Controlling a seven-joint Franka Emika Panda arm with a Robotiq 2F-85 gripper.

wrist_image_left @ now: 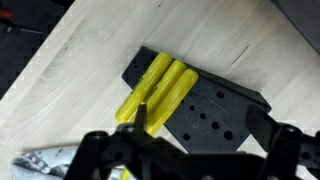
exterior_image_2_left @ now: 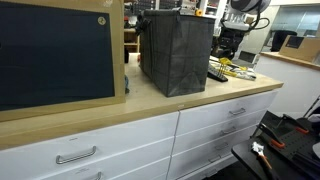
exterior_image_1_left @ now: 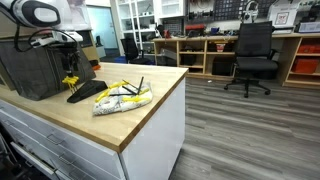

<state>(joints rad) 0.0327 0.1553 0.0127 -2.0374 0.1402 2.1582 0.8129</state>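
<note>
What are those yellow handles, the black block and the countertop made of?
The yellow handles look like smooth, slightly glossy plastic. The black block is matte with drilled holes: plastic or foam, hard to tell. The countertop is pale wood with visible grain.

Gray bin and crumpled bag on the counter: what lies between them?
The black block with yellow handles lies between the bin and the bag, as shown in an exterior view.
</note>
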